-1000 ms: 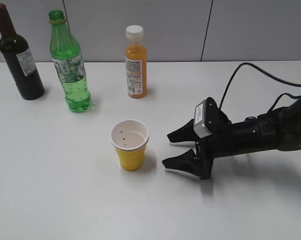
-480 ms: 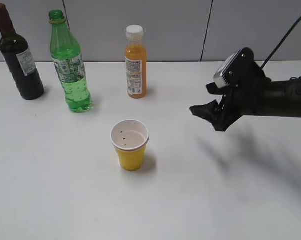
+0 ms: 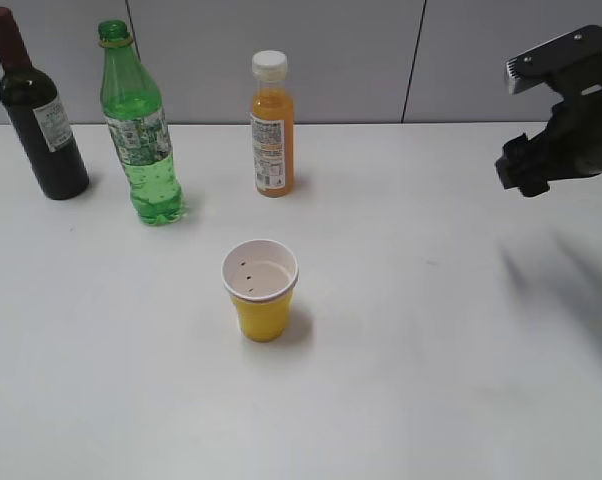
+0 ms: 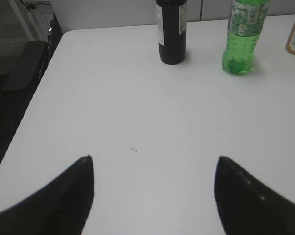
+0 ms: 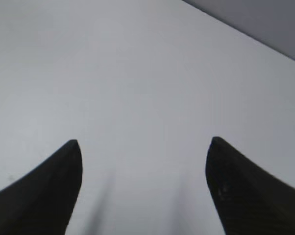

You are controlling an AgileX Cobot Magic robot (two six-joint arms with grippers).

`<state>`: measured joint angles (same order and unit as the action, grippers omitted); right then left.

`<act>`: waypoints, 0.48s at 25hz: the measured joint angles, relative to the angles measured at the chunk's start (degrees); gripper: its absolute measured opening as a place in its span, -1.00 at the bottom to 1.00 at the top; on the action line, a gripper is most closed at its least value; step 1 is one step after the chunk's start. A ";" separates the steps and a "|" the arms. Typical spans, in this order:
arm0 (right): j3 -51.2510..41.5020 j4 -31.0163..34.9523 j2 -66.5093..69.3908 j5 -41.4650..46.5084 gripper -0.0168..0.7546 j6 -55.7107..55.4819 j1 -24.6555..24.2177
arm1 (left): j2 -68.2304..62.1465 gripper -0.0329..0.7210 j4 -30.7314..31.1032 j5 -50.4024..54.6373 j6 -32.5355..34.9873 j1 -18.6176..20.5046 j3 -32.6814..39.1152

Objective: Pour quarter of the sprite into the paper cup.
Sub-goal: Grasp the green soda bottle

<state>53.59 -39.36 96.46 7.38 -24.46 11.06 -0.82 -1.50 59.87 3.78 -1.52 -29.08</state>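
The sprite point(image 3: 139, 130), a tall green plastic bottle with a green cap, stands upright at the back left of the white table; it also shows in the left wrist view point(image 4: 243, 39). The yellow paper cup point(image 3: 260, 290) stands upright and empty at mid-table. My right gripper point(image 3: 521, 175) is raised at the far right edge, far from the cup; in the right wrist view its jaws point(image 5: 143, 147) are open and empty over bare table. My left gripper point(image 4: 154, 164) is open and empty, well short of the bottles, and is out of the exterior view.
A dark wine bottle point(image 3: 36, 115) stands left of the sprite, also in the left wrist view point(image 4: 171, 29). An orange juice bottle point(image 3: 271, 125) with a white cap stands to the right of the sprite. The table's left edge point(image 4: 35, 98) shows in the left wrist view.
My right gripper has drawn back from beside the paper cup, rising up and to the right to the frame's edge. The cup and bottles have not moved.
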 joint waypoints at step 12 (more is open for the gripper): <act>13.99 27.36 -0.34 37.39 0.45 15.80 -5.94 | 0.00 0.63 -0.05 0.00 0.00 0.00 0.00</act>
<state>67.57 -12.00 96.12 44.77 -8.66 5.12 -0.82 -1.54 59.87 3.78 -1.52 -29.08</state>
